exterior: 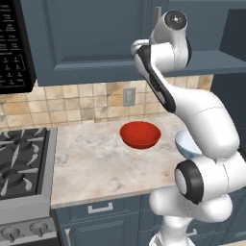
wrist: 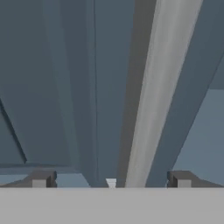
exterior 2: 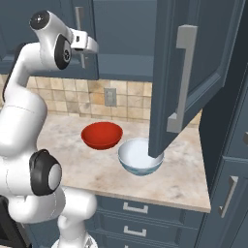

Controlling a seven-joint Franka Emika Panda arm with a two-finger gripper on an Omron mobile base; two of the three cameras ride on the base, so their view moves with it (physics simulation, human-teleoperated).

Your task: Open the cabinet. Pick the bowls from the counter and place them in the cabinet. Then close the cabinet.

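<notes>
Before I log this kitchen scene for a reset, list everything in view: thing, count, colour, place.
cabinet: one, dark blue-grey, on the wall; right door swung open, left door shut.
silver bar handles: two, one per door.
red bowl: one, on the counter.
white bowl: one, white with blue outside, on the counter right of the red one.
counter: one, beige marbled.
stove: one, black, left of the counter.
microwave: one, black, above the stove.
wall outlet: one, grey, on the tan backsplash.
base cabinets: blue, under the counter.
pincer: one, dark tips, open astride the left door's handle.
</notes>
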